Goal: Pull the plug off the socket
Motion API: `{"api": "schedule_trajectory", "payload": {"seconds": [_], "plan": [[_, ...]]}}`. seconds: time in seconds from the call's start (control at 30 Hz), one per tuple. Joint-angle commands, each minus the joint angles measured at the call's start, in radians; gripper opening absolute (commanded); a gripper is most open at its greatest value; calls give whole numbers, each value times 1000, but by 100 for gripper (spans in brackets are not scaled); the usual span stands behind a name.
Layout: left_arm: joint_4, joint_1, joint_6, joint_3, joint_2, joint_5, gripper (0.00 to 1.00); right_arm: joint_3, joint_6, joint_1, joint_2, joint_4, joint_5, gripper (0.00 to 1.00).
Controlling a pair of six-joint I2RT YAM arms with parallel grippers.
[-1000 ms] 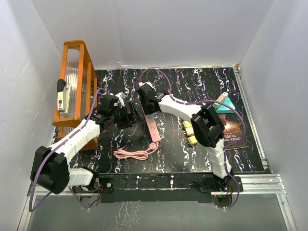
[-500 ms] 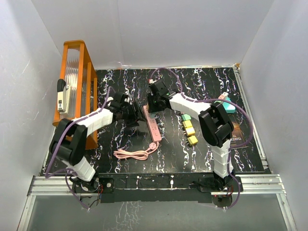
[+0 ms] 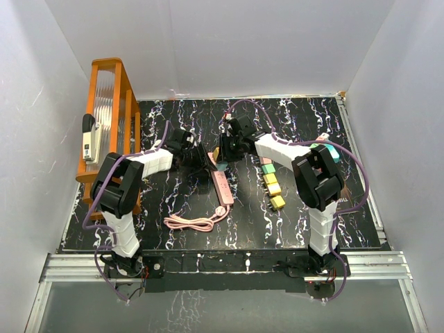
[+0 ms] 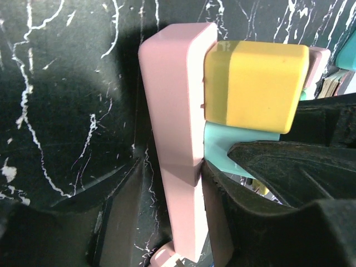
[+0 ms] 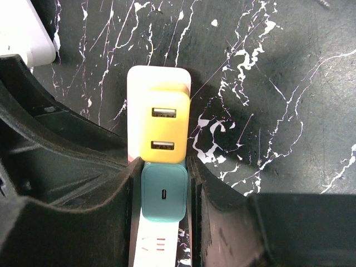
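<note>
Your right gripper (image 5: pixel 163 172) is clenched on the teal plug (image 5: pixel 164 194), one finger on each flat side. Just beyond it, touching, sits the yellow plug (image 5: pixel 163 130), at the far end of the pink power strip (image 4: pixel 175 100). Your left gripper (image 4: pixel 172 189) is closing on that strip across its width, just near of the two plugs, with a gap still between its left finger and the strip's edge.

The strip lies mid-table, running from far left to near right, with its cord (image 3: pixel 191 223) coiled at the near end.

Expect the teal plug to be light, hard and glossy, so it may slip under a weak pinch. Grip its side faces, since the yellow plug blocks the far face. The prongs probably hold by friction, so pull straight out of the socket face. The strip looks light too and would likely lift with the plug unless you pin it.
</note>
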Motion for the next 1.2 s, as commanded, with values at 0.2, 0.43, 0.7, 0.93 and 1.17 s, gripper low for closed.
{"api": "schedule_trajectory", "payload": {"seconds": [0.2,0.43,0.7,0.93,1.17], "plan": [[-73,-2,49,-21,59,-174,30,3,46,2,-84,103,-133,0],[-120,4,119,-90,156,-344,27,90,52,15,-97,64,-89,0],[-111,13,102,-135,174,-359,26,244,11,110,-113,-101,216,0],[-113,21,103,-135,162,-331,26,318,-23,138,-182,-180,398,0],[-78,21,146,-78,92,-122,28,157,-110,80,-375,-140,494,0]]}}
